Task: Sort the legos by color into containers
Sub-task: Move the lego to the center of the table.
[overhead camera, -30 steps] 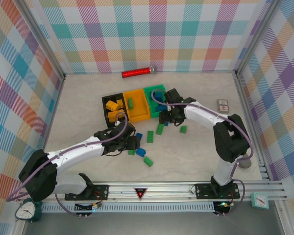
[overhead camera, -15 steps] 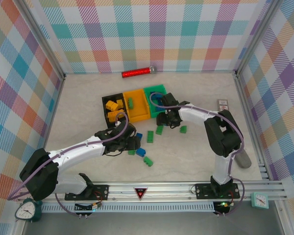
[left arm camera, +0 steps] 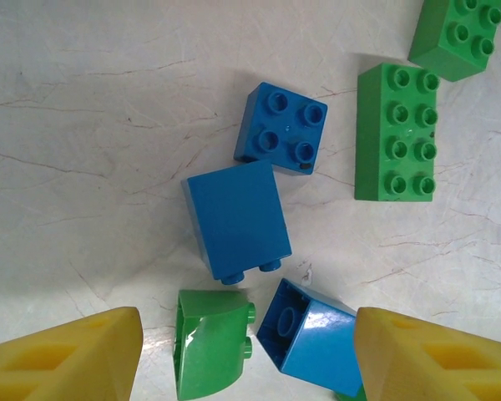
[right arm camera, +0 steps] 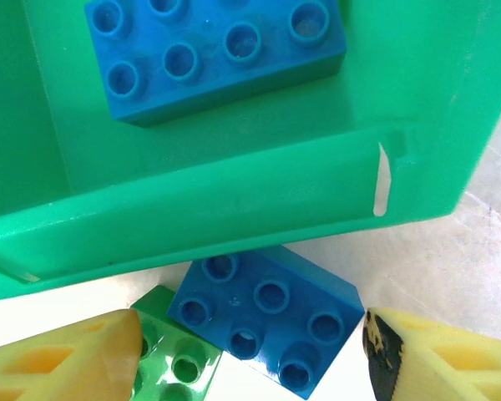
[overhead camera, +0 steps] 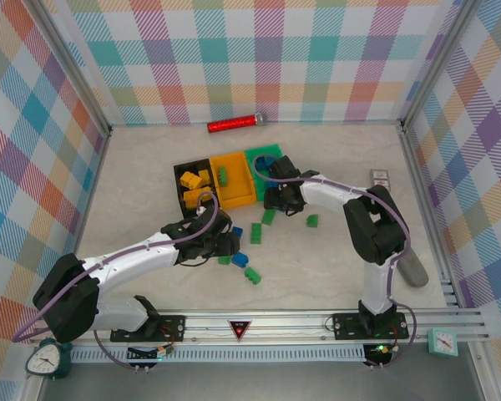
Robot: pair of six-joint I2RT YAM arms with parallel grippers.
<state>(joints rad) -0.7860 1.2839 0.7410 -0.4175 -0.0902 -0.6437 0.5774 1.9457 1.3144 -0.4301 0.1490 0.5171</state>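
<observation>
Picking is in hand. The right gripper [right arm camera: 250,355] hangs spread and empty over a blue lego [right arm camera: 263,317] beside the green bin [right arm camera: 234,200]; next it must close on it. The left gripper [left arm camera: 250,359], equally unclenched, brackets a tipped blue lego [left arm camera: 313,342]. The top view adds yellow legos [overhead camera: 192,178] in the black bin [overhead camera: 177,185].

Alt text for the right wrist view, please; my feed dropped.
The right gripper, jaws open, straddles a blue brick on the table just outside the green bin. A green brick sits at its left in the picture, and a second blue brick lies studs-up inside the bin.
</observation>
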